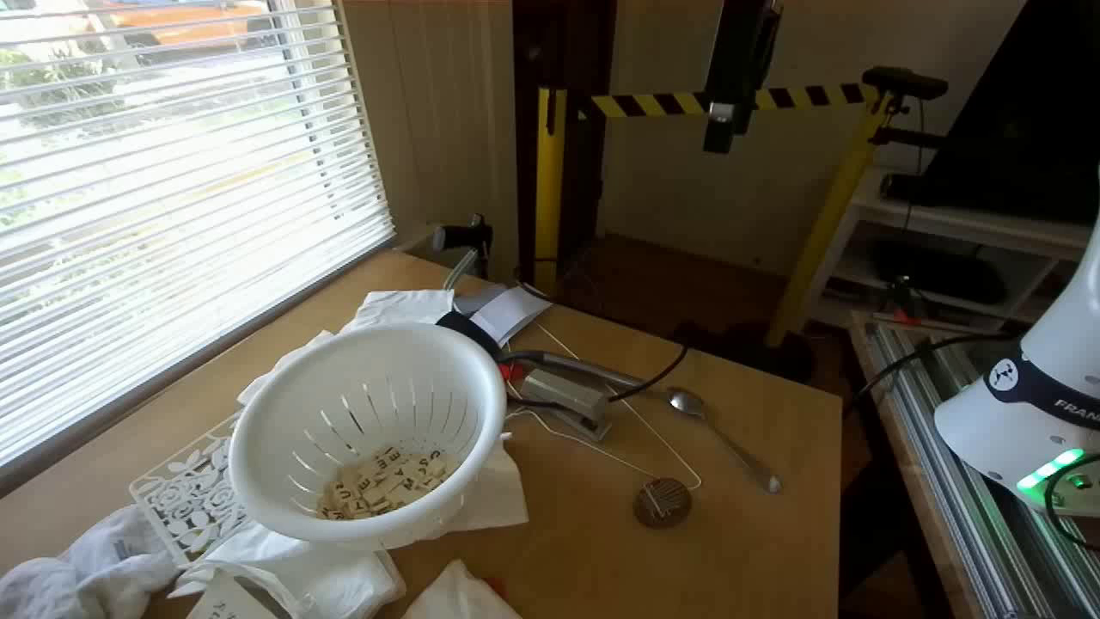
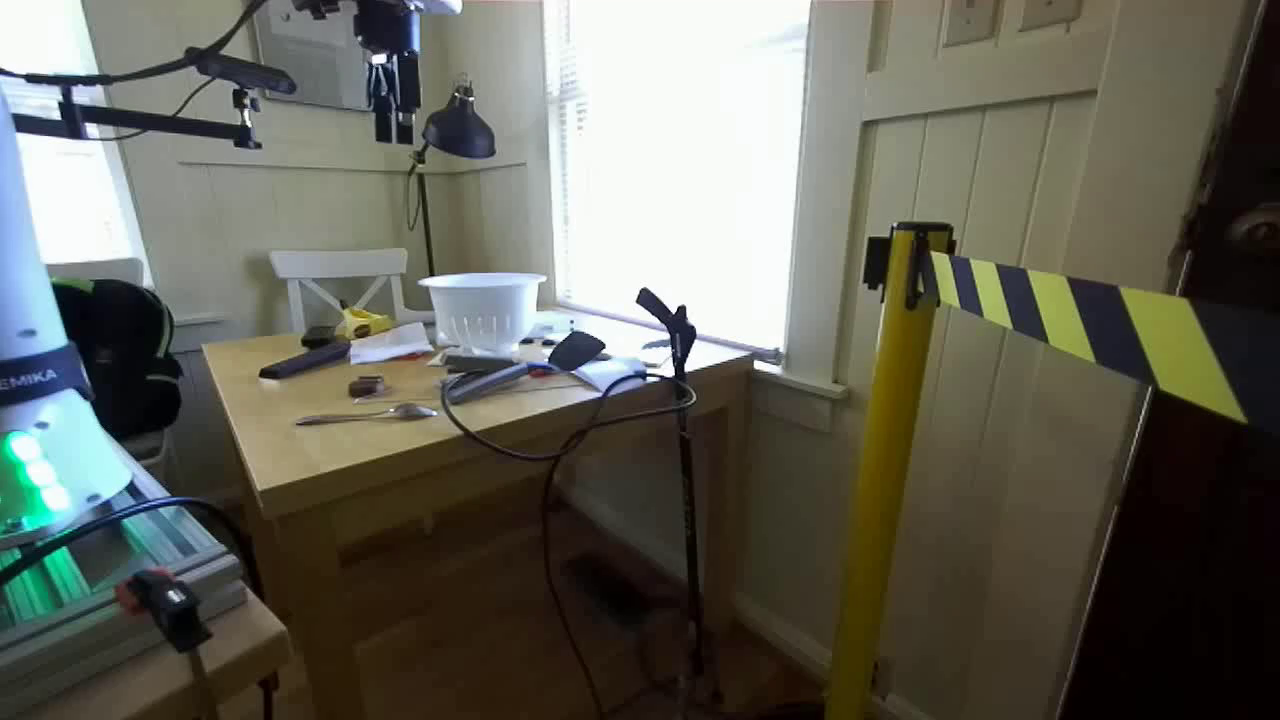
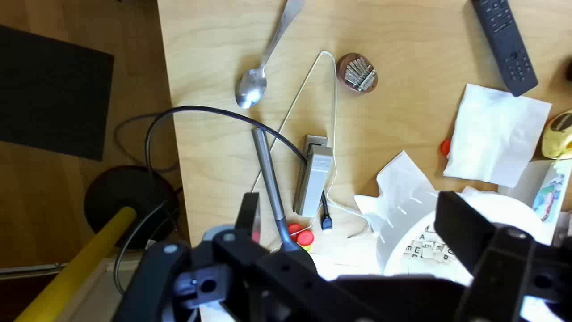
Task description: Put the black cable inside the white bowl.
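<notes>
Surface [image 3: 397,27] takes most of wrist view. Hand [image 3: 351,208] above it, lower half of frame, released, fingers wide apart. White bowl [image 3: 509,214] lower R, partly behind finger. Black cable [image 3: 192,107] outside bowl, from frame ctr over surface's L edge. Spatula [image 3: 271,179] L of ctr, handle end by cable. Spoon [image 3: 252,87] upper L of ctr. Stapler [image 3: 315,181] near ctr, in way: top part covers cable just short of tip. Letter tiles [image 1: 387,486] in bowl.

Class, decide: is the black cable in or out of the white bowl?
Out. The black cable runs over the table, its plug beside the stapler, outside the white bowl.
</notes>
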